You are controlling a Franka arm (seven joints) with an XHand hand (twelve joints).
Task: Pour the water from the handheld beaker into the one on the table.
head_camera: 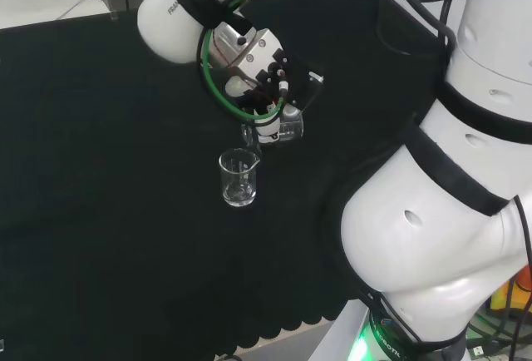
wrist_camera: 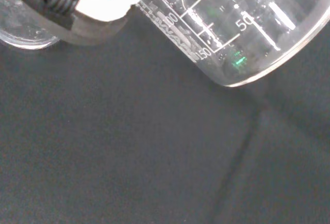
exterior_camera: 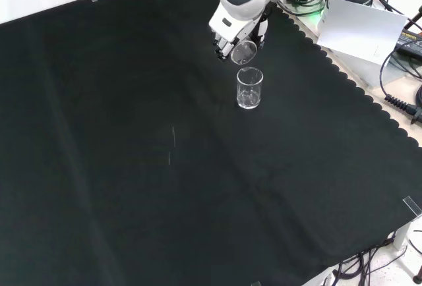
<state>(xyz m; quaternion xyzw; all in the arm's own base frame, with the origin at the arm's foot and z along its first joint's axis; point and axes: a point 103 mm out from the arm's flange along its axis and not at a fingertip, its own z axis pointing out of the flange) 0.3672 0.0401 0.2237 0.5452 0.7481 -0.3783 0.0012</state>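
Above the table beaker (head_camera: pixel 239 177), hand (head_camera: pixel 264 116) curled round the handheld beaker (head_camera: pixel 278 130), tipped far over with its lip near the standing rim; midway through pouring, seemingly; next, hold the lip over the mouth, then tilt upright.

The arm reaches out over the bench, wrist bent downward. In the head view the hand (head_camera: pixel 264 99) sits left of the large white links, fingers curled around a tilted beaker (head_camera: pixel 283 128); in the front view it hangs at the far side
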